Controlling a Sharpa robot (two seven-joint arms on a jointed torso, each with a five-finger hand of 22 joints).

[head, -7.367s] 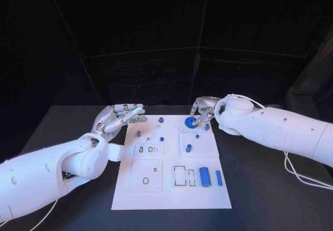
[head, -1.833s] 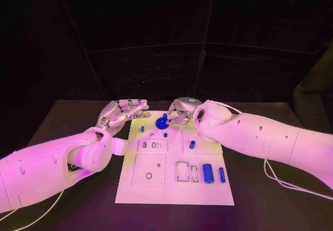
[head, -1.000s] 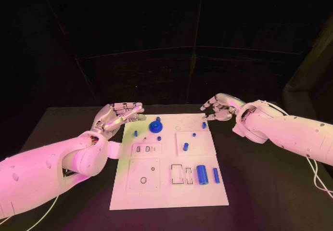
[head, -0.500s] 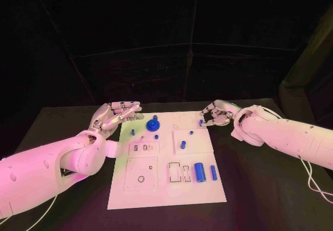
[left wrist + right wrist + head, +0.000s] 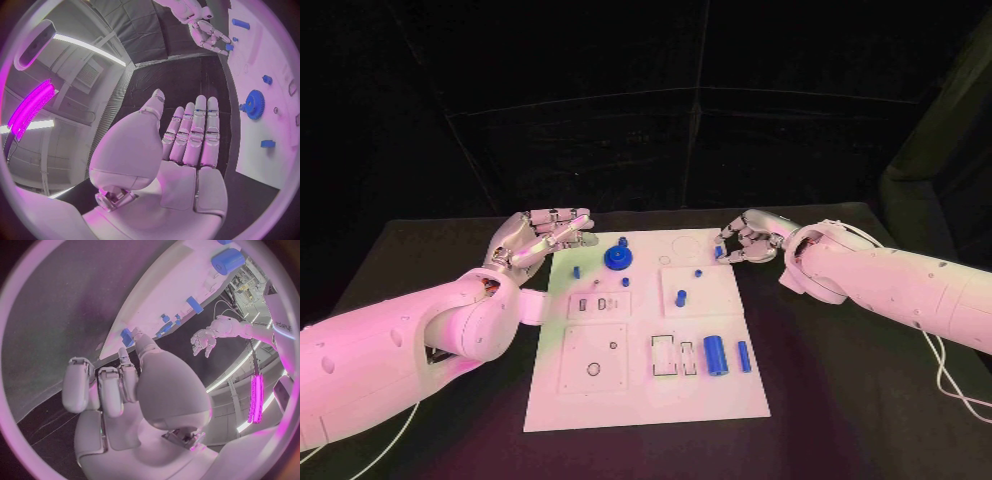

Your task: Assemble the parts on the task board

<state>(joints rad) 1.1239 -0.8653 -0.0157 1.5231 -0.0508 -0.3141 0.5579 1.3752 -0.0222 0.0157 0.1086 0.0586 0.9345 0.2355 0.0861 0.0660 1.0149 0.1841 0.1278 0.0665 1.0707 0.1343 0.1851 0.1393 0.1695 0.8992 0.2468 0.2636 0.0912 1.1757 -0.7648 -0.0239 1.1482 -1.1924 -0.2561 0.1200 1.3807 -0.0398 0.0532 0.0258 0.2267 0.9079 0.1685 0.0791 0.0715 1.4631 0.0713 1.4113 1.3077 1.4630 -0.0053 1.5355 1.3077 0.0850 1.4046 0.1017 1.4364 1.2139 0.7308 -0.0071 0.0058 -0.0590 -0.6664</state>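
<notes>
The white task board (image 5: 646, 385) lies in the middle of the table. A blue gear (image 5: 617, 261) (image 5: 253, 104) sits on a post near its far left corner. My left hand (image 5: 538, 236) (image 5: 181, 150) hovers open just off that corner, fingers straight and holding nothing. My right hand (image 5: 749, 241) (image 5: 125, 390) is at the board's far right edge, its thumb tip beside a small blue peg (image 5: 720, 253) (image 5: 127, 336) and its other fingers bent apart from the thumb. A thick blue cylinder (image 5: 714, 355) and a slimmer one (image 5: 744, 357) lie near the board's right side.
Small blue pegs (image 5: 576, 272) (image 5: 626, 283) (image 5: 679, 298) stand on the board's far half. Raised white plates with slots (image 5: 599, 305) (image 5: 675, 357) occupy the left and middle. Black table (image 5: 848, 380) surrounds the board on both sides.
My right hand set the blue gear on its post, let go, swung right and came down to the small peg at the board's far right edge. My left hand stayed put.
</notes>
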